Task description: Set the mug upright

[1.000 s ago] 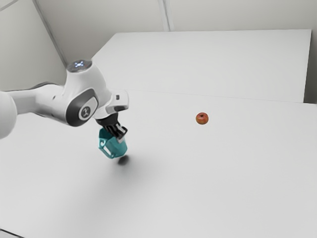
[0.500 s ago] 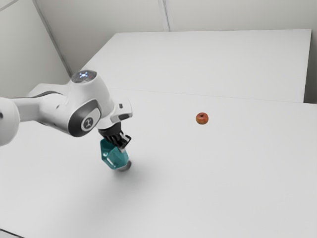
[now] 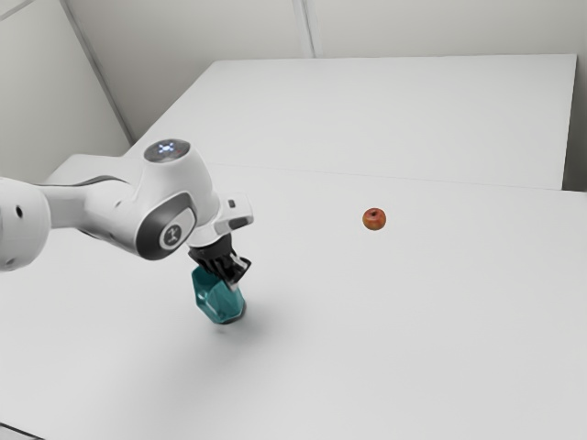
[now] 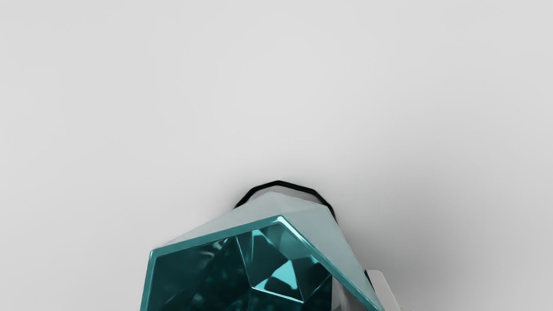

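The jaws of the black gripper (image 3: 237, 278) are closed on the wall of the teal mug (image 3: 217, 295), with one finger (image 4: 383, 290) outside it and what looks like the other just inside. Over the last second the jaws have moved down and slightly toward the exterior view's right, and the mug has come down with them, so the grip seems to be holding. The mug hangs below the jaws, still tilted, its open mouth turned up toward the hand and its dark-ringed base (image 4: 278, 183) lower, close to the white table (image 3: 385, 339); whether they touch, I cannot tell. This looks like a lowering toward standing, with some tilt left to take out. Well apart from the jaws, toward the exterior view's right, a red apple (image 3: 374, 219) has stayed put.
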Controlling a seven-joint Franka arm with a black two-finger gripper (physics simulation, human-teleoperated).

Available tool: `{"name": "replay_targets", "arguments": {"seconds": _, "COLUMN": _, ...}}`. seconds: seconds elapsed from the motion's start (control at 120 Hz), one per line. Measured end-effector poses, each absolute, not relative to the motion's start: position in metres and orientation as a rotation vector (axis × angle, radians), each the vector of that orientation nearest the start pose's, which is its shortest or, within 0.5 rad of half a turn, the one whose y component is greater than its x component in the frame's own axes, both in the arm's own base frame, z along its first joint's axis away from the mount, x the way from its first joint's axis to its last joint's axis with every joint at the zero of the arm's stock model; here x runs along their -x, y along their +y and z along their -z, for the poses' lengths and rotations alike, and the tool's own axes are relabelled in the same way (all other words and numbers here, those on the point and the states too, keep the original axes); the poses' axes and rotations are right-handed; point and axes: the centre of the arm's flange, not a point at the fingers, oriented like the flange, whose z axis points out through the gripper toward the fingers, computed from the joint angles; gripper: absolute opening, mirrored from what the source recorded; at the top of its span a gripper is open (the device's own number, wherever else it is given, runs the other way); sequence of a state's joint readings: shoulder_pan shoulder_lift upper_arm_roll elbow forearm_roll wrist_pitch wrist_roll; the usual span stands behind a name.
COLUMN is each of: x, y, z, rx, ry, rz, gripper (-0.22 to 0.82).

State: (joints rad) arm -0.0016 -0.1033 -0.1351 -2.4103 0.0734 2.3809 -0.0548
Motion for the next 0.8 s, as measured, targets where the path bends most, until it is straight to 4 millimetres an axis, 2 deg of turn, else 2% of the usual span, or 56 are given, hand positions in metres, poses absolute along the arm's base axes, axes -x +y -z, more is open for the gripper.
{"name": "replay_targets", "arguments": {"seconds": 0.208, "x": -0.482, "y": -0.067, "z": -0.353, "rx": 3.078, "ry": 0.186, "rz": 0.116, "gripper": -0.16}}
{"name": "replay_targets", "arguments": {"seconds": 0.308, "x": -0.482, "y": -0.071, "z": -0.355, "rx": 3.081, "ry": 0.193, "rz": 0.134, "gripper": -0.02}}
{"name": "replay_targets", "arguments": {"seconds": 0.442, "x": -0.483, "y": -0.074, "z": -0.358, "rx": 3.083, "ry": 0.196, "rz": 0.15, "gripper": 0.23}}
{"name": "replay_targets", "arguments": {"seconds": 0.525, "x": -0.483, "y": -0.074, "z": -0.361, "rx": 3.083, "ry": 0.195, "rz": 0.163, "gripper": 0.35}}
{"name": "replay_targets", "arguments": {"seconds": 0.65, "x": -0.483, "y": -0.074, "z": -0.367, "rx": 3.083, "ry": 0.195, "rz": 0.182, "gripper": 0.46}}
{"name": "replay_targets", "arguments": {"seconds": 0.8, "x": -0.485, "y": -0.074, "z": -0.372, "rx": 3.083, "ry": 0.196, "rz": 0.199, "gripper": 0.53}}
